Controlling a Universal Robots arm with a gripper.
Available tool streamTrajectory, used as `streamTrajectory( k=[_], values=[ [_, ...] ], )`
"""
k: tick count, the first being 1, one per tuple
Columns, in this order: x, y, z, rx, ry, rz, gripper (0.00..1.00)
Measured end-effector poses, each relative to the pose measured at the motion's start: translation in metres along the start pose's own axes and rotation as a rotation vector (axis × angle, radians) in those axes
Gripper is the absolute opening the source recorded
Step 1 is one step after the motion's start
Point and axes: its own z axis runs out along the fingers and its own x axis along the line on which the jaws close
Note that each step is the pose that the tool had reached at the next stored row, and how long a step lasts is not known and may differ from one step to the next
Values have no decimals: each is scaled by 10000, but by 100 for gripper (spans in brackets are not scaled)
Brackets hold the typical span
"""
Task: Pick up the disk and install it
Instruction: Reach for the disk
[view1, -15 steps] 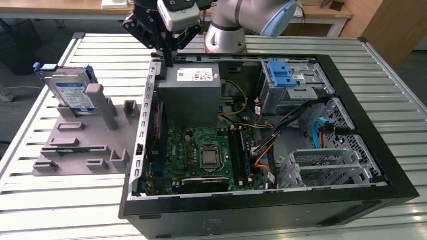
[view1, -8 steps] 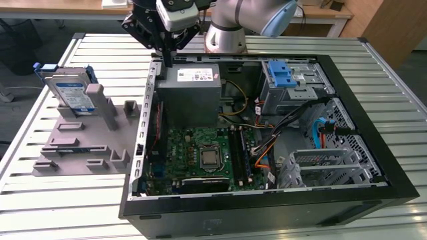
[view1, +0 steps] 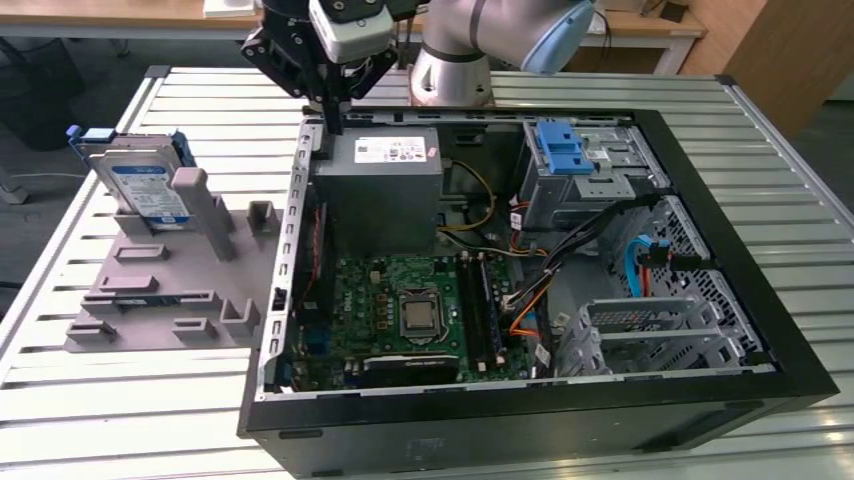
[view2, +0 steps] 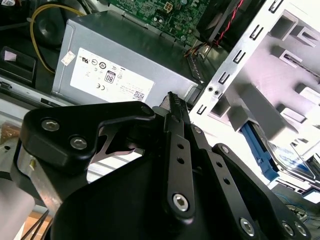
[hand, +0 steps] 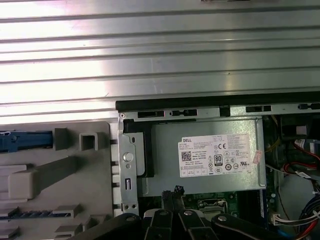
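Gripper (view2: 172, 98): closest to your wrist cameras, jaws together with nothing between them. It hangs over the computer case (view1: 534, 425) rim, at the power supply's (view1: 378, 190) eleven o'clock in the exterior view.
Disk (view1: 144, 185): upright in the grey holder (view1: 160, 300) on the table (view1: 80, 420), outside the case. It sits at your gripper's eight o'clock in the exterior view, well apart.

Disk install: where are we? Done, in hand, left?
Done: nothing visible yet. The disk stands on edge in the grey fixture outside the case, at the exterior view's left. In hand: nothing; the tool is shut and empty, over the case wall beside the power supply. Left: both pickup and install.
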Motion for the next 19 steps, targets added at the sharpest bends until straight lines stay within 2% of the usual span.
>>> streamTrajectory(
  k=[19],
  values=[
    [49, 14, 8, 0, 0, 0, 11]
  ],
)
